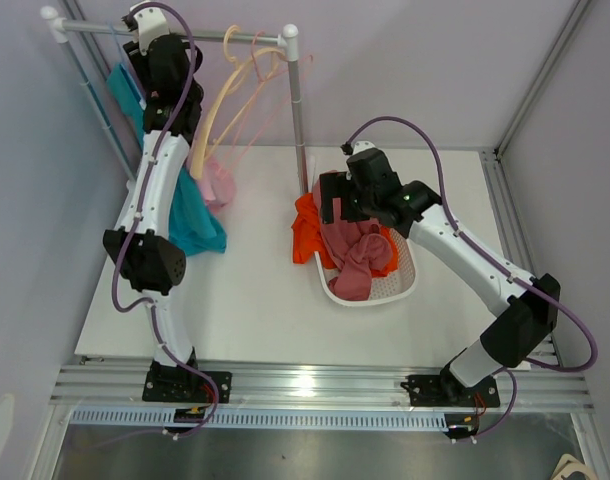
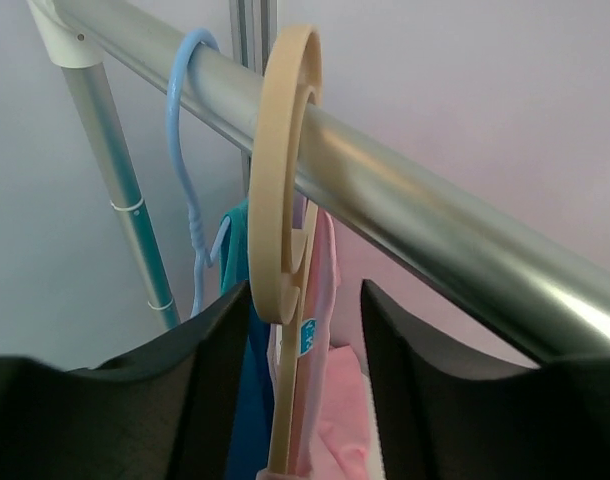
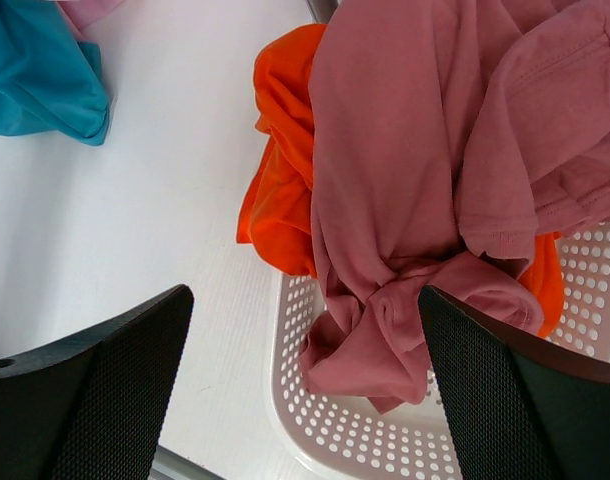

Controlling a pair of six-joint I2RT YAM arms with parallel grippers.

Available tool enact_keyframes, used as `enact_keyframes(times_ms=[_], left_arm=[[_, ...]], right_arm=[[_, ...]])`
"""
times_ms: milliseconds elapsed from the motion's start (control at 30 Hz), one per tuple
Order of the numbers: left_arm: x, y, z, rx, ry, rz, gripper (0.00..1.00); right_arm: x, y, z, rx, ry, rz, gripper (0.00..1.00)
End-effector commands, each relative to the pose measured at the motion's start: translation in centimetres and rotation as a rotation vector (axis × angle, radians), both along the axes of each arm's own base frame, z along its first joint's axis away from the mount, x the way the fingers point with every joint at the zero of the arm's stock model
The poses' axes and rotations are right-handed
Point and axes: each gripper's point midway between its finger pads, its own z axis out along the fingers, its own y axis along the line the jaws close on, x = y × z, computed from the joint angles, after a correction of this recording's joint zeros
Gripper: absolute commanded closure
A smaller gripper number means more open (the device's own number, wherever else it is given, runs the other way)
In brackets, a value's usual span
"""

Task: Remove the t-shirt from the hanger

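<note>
Beige hanger (image 2: 272,200) neck between fingers (image 2: 215,380) of half-open left gripper (image 2: 305,295) (gripping nothing), pink t-shirt (image 2: 325,300) below

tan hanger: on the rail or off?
On. The hook of the tan hanger curls over the rail and rests on top of it. The left gripper straddles its neck, jaws apart.

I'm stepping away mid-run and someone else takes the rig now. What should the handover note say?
Left gripper: open, jaws either side of the beige hanger just under the rail, not clamped.
Right gripper: open, empty, above the basket.
The pink t-shirt hangs on that hanger, with the teal t-shirt beside it.
Done: mauve shirt in the basket, orange shirt draped over its rim.
Left: get the pink t-shirt off its hanger.
</note>
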Motion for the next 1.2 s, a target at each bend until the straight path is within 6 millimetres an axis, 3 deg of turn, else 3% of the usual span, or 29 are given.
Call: enact_keyframes(times_ms=[0,33,67,100,167,200,300,400,633,733,800,833,900,967,1033,1067,1167], left_arm=[[0.6,0.8,1.7,0.0,-0.095,-0.01,0.51],[0.7,0.8,1.8,0.003,-0.099,-0.019,0.55],[1.1,0.7,1.8,0.007,-0.103,-0.032,0.72],[1.1,0.8,1.9,0.007,-0.106,-0.032,0.81],[1.3,0.8,2.0,0.008,-0.106,-0.038,0.97],[1.5,0.6,1.8,0.012,-0.101,-0.049,0.99],[1.4,0.5,2.2,0.01,-0.115,-0.058,0.99],[0.9,0.1,4.8,0.017,-0.18,-0.094,0.99],[-3.8,-0.8,10.8,-0.019,-0.305,-0.179,0.99],[-4.8,-1.6,10.8,-0.048,-0.276,-0.232,0.99],[-6.1,-3.6,12.6,-0.023,-0.294,-0.363,0.99],[-5.3,-4.5,10.7,0.009,-0.241,-0.411,0.99],[-6.8,-5.4,12.4,0.035,-0.279,-0.446,0.99],[-7.4,-5.6,12.6,0.023,-0.26,-0.457,0.99],[-7.6,-6.3,11.3,-0.003,-0.197,-0.497,0.99],[-7.2,-6.6,9.6,-0.017,-0.15,-0.51,0.99],[-9.2,-7.6,9.9,-0.033,-0.152,-0.544,0.99]], right_arm=[[0.2,0.4,1.3,0.004,-0.021,0.017,0.01],[0.2,0.4,1.3,0.002,-0.021,0.018,0.01],[0.2,0.4,1.2,-0.003,-0.02,0.015,0.01],[0.3,0.4,1.2,-0.004,-0.019,0.015,0.0],[0.2,0.4,1.0,-0.005,-0.016,0.016,0.0],[0.2,0.5,1.0,-0.003,-0.015,0.018,0.01],[0.1,0.6,1.1,0.002,-0.012,0.027,0.01],[-0.1,0.5,1.2,0.003,-0.015,0.032,0.0],[-1.0,0.0,1.6,0.015,-0.02,0.031,0.0],[-1.5,-0.2,1.8,0.026,-0.024,0.034,0.01],[-1.8,-0.2,1.9,0.038,-0.03,0.041,0.01],[-2.2,-0.2,2.4,0.051,-0.036,0.044,0.01],[-2.8,-0.1,2.2,0.056,-0.028,0.06,0.0],[-3.4,-0.3,2.2,0.055,-0.029,0.063,0.01],[-3.9,-0.3,2.5,0.064,-0.035,0.073,0.01],[-4.1,-0.3,2.9,0.07,-0.048,0.079,0.01],[-4.5,-0.4,4.0,0.082,-0.078,0.097,0.01]])
